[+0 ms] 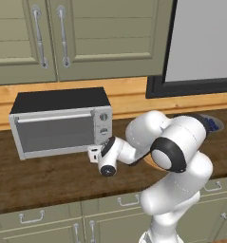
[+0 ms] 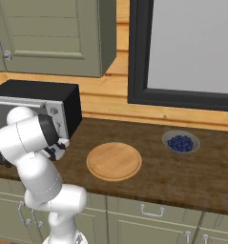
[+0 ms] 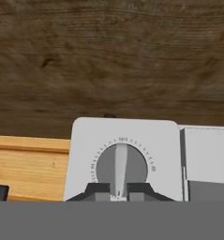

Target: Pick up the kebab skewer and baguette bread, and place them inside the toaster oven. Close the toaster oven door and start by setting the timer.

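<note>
Cupboards of pale green wood (image 1: 62, 38) hang above the long brown wooden counter (image 2: 191, 176). On the counter sits the boxy silver-grey toaster oven with a black top (image 1: 58, 124), and its flat grey door with a glass window (image 1: 53, 133) is shut. A round wooden plate (image 2: 114, 161) lies bare beside it, and a small grey bowl of blue berries (image 2: 181, 142) stands further off. The white arm's two-finger gripper (image 3: 117, 191) is right at the oven's knob panel. In the hand view its dark tips are pinched shut on the lower end of the round grey timer knob (image 3: 121, 167), whose ridge points straight away from the hand. Turning it looks like the next job.
</note>
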Controlling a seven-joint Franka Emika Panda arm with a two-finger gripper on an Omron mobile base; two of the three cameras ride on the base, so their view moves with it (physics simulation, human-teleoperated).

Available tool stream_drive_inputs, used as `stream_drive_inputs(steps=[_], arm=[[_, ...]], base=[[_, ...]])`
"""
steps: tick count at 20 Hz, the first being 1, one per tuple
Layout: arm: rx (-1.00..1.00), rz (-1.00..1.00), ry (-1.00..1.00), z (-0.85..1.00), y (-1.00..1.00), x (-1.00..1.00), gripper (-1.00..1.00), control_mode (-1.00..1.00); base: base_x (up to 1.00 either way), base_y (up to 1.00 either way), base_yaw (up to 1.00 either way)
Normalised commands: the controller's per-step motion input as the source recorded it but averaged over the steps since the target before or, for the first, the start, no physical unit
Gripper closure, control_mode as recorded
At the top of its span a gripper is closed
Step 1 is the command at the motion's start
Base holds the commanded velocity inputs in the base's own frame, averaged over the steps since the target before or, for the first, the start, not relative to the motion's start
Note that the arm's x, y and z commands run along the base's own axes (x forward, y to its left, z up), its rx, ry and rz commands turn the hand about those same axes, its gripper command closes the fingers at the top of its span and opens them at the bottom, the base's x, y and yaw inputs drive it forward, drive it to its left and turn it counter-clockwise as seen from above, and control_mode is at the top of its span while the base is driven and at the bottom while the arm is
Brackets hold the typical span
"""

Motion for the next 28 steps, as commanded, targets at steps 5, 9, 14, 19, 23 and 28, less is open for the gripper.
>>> stream_drive_inputs(steps=[5,9,14,19,23,28], arm=[[0.0,0.0,0.0,0.0,0.0,0.0,1.0,-1.0],[0.0,0.0,0.0,-0.03,0.0,0.0,1.0,-1.0],[0.06,0.0,0.0,-0.09,-0.01,0.0,1.0,-1.0],[0.18,0.0,0.0,-0.15,0.0,0.01,1.0,-1.0],[0.22,0.0,0.0,-0.19,-0.01,0.03,1.0,-1.0],[0.22,0.0,0.0,-0.3,-0.06,0.02,1.0,-1.0]], base=[[0.0,0.0,0.0],[0.0,0.0,0.0],[0.0,0.0,0.0],[0.0,0.0,0.0],[0.0,0.0,0.0],[0.0,0.0,0.0]])
